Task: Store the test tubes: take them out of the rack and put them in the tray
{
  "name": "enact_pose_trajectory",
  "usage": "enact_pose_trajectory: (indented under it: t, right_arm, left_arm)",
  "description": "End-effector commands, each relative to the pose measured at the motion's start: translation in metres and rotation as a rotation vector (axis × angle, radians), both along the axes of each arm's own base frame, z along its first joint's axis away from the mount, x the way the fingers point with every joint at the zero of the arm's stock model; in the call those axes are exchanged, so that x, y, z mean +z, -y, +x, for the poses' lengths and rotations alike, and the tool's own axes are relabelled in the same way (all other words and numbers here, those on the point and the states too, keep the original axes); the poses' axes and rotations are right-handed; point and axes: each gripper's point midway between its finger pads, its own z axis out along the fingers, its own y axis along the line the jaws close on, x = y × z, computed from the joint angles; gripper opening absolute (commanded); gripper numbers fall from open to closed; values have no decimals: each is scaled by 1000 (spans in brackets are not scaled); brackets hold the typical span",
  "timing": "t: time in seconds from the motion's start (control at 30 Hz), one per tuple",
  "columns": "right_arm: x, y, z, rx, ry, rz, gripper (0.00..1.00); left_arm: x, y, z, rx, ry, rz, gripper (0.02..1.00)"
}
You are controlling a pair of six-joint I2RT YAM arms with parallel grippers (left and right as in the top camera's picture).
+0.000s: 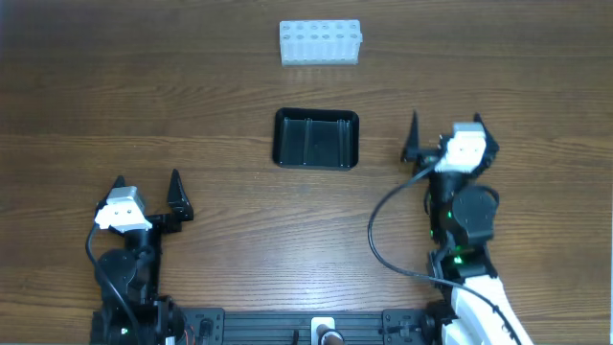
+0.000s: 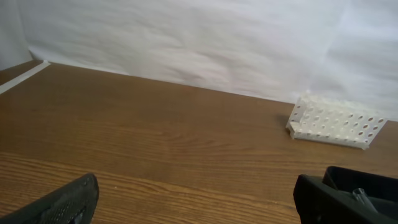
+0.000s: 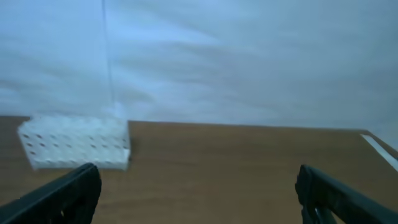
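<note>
Left arm idle near its base; right arm moving. Left gripper [image 1: 147, 184] has its fingers spread and nothing between them; same for the right gripper [image 1: 446, 126].

White perforated plastic rack [image 1: 321, 42] sits at the far side of the brown wood-grain table [image 1: 144, 86]. Black moulded plastic tray [image 1: 280, 139] lies nearer, well apart from the rack and between the arms.

Can't make out the test tubes. If they're clear, they vanish against the white rack. Tray contents unclear too: a faint glint in the left wrist view, with the tray cut off there.

My guess is the tubes are light, rigid, slick and breakable. Pinch each just below its rim and pull it straight up. The rack looks light and may lift with the tube.
</note>
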Motion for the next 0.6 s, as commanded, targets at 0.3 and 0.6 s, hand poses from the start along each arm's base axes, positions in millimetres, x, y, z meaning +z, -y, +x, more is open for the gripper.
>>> enact_pose_trajectory:
  t: [0.3,0.6]
  right_arm:
    - [-48,30,-49,-86,-59,-3,993]
    - [-72,31,-70,-86,-163,-12,993]
  left_arm:
    - [-2,3,0,-14,-4,14,996]
    - [-2,3,0,-14,-4,14,996]
